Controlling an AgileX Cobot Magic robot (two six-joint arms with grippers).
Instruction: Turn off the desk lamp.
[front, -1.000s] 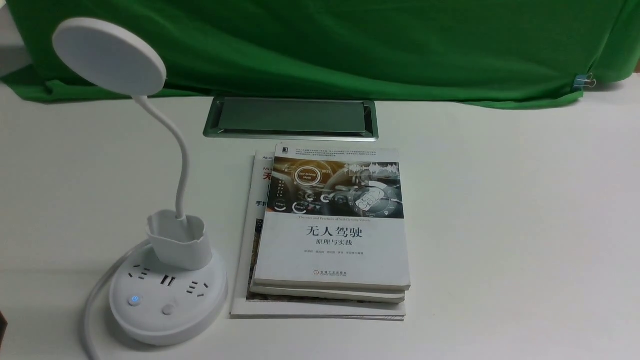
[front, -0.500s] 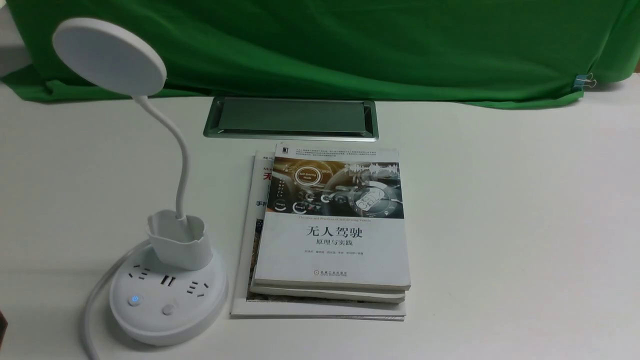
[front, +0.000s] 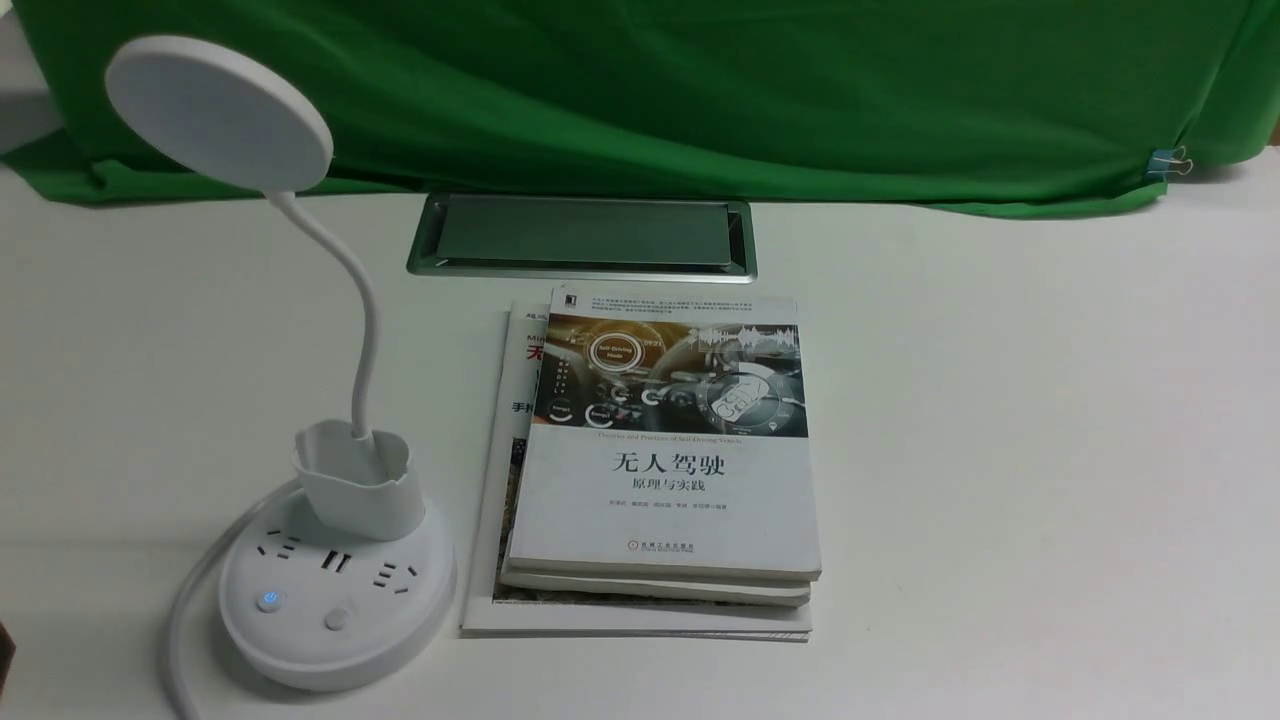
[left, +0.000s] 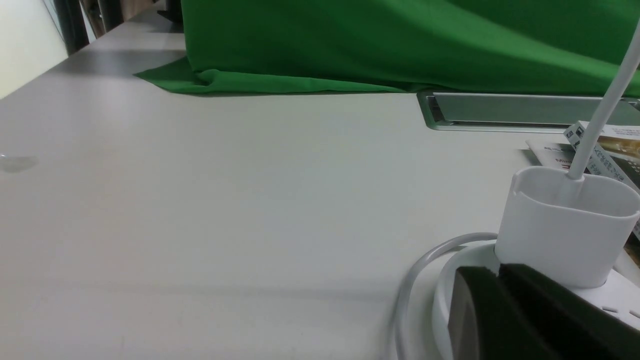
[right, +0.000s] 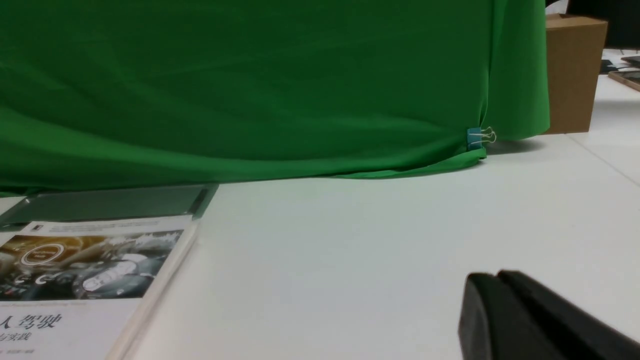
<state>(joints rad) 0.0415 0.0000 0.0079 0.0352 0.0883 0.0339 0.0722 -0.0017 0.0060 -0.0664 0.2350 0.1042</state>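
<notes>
The white desk lamp stands at the front left of the table, with its round disc head (front: 218, 112), thin bent neck (front: 362, 330), small cup (front: 357, 482) and round base (front: 335, 600). The base has sockets and two buttons; the left button (front: 268, 600) glows blue, the other (front: 337, 619) is plain. In the left wrist view my left gripper (left: 498, 272) is shut and empty, its tips close in front of the cup (left: 565, 225) and over the base rim. My right gripper (right: 495, 278) is shut and empty above bare table. Neither gripper shows in the front view.
A stack of books (front: 660, 470) lies just right of the lamp. A metal cable hatch (front: 582, 236) is set in the table behind them. A green cloth (front: 700, 90) hangs along the back. The lamp's white cord (front: 185, 610) curls off the front left.
</notes>
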